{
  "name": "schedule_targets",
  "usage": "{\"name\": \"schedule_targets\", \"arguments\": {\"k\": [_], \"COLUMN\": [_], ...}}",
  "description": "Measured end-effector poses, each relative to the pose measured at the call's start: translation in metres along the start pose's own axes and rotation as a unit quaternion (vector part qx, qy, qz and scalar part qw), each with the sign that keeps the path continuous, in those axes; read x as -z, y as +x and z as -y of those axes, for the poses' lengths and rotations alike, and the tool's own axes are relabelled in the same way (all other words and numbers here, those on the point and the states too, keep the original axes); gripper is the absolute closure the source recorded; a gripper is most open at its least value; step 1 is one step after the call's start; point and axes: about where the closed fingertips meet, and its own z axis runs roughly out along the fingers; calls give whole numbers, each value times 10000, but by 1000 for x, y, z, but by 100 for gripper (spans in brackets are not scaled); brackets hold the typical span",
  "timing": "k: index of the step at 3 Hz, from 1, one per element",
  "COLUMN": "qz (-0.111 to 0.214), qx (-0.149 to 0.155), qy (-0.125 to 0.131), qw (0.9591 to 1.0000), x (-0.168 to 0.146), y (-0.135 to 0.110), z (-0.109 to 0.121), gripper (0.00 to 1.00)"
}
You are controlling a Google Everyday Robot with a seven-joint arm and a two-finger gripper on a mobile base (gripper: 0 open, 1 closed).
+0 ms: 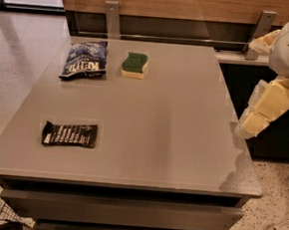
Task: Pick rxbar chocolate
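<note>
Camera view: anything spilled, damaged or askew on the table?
Nothing stands out. The flat black rxbar chocolate wrapper lies flat front left; dark blue chip bag and green sponge sit at the back. The gripper hangs right of the grey table.

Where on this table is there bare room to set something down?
The table is bare across its middle and right, right of the sponge and the chocolate bar. A smaller gap lies between chip bag and bar. The far-left corner is crowded. The tool hangs beside the right edge.

flat black white-lettered rxbar chocolate wrapper (69, 134) near front-left corner of grey table (172, 139); cream gripper (248, 126) hangs just off right edge.
</note>
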Motion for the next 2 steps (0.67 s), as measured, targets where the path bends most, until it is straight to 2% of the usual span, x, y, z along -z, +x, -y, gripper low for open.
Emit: {"name": "schedule_targets", "arguments": {"k": [1,2], "qz": [655,1724], "qx": [5,27], "qy": [-83,-236], "qw": [9978,9847], "x": [-22,-55], "y": [-21,-57], "z": [2,-2], "gripper": [0,0]}}
